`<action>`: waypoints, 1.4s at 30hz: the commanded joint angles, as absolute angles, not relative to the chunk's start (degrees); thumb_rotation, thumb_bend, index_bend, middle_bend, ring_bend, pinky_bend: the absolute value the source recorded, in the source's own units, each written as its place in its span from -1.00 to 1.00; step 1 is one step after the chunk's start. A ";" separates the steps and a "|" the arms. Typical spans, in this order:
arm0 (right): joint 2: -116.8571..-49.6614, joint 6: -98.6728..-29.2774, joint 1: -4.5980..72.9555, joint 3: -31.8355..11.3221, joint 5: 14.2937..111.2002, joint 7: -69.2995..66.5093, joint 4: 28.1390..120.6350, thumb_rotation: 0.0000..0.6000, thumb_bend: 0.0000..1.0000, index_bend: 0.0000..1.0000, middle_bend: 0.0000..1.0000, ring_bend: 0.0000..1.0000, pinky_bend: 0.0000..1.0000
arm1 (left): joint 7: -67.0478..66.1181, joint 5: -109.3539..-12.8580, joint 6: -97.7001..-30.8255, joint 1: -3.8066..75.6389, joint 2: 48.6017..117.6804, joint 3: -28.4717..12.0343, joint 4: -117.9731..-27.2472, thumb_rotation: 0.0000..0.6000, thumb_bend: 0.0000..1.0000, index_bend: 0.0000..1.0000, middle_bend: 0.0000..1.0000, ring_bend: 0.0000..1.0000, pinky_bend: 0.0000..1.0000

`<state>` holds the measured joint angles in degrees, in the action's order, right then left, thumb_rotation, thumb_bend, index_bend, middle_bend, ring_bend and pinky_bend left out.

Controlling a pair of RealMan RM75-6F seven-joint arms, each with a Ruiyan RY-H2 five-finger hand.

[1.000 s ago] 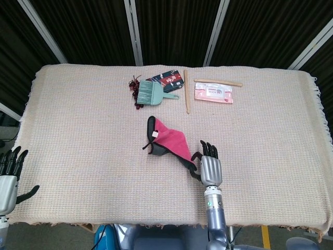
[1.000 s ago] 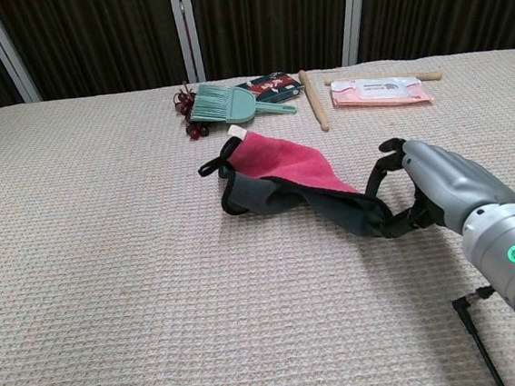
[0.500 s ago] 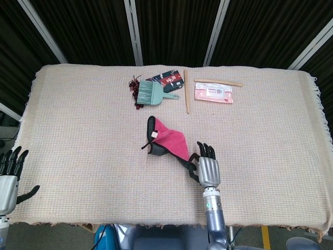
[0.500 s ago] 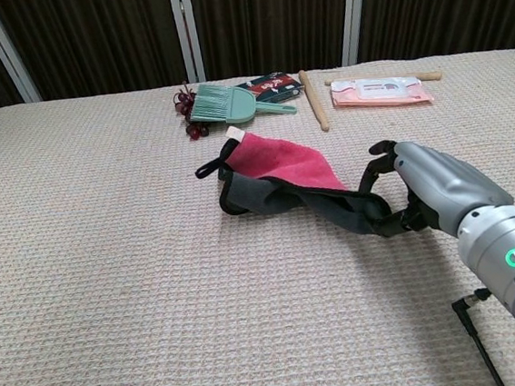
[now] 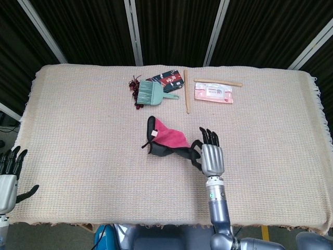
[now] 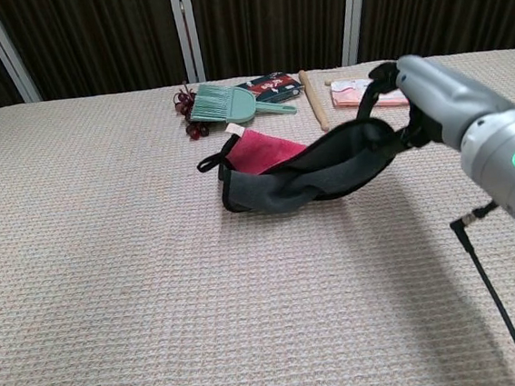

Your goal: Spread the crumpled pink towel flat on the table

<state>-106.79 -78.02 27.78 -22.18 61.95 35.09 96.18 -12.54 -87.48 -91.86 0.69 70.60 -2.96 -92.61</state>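
The crumpled towel (image 5: 167, 136) (image 6: 267, 151) is pink on one face and dark grey on the other, and lies near the middle of the table. My right hand (image 5: 210, 155) (image 6: 426, 95) grips its right end and holds it up off the table, so the grey side (image 6: 319, 173) hangs in a band toward the heap. A white tag (image 6: 234, 129) shows at the towel's far left corner. My left hand (image 5: 8, 174) sits at the table's front left edge, fingers apart, holding nothing.
At the back of the table lie a teal brush (image 5: 152, 94), a dark patterned pouch (image 5: 167, 79), a wooden stick (image 5: 186, 91), a second stick (image 5: 218, 82), a pink wipes pack (image 5: 213, 94) and dark red beads (image 5: 134, 84). A woven beige cloth (image 5: 78, 130) covers the table.
My right hand has risen and moved away from me with the towel's right end, lifting the grey side off the table. The left hand has stayed put.
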 commanded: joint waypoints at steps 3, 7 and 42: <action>-102.06 -77.84 31.81 -27.99 60.18 41.49 101.88 1.00 0.10 0.04 -0.77 -1.00 -1.00 | -12.16 -86.34 -90.86 1.20 70.78 -3.53 -92.80 1.00 -1.00 -1.00 -1.00 -1.00 -1.00; -99.83 -78.05 34.59 -30.83 59.05 45.12 104.66 1.00 0.10 0.04 -0.77 -1.00 -1.00 | -12.56 -85.67 -89.83 1.84 71.18 -3.85 -93.00 1.00 -1.00 -1.00 -1.00 -1.00 -1.00; -99.25 -91.12 66.79 -42.36 41.31 81.95 95.64 1.00 0.10 0.13 -0.72 -1.00 -1.00 | -11.86 -77.22 -76.69 15.31 78.52 -11.10 -90.98 1.00 -1.00 -0.99 -1.00 -1.00 -1.00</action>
<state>-99.14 -88.51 63.68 -41.11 43.55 78.07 97.66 -12.14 -77.41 -76.88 15.10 78.40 -11.03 -91.27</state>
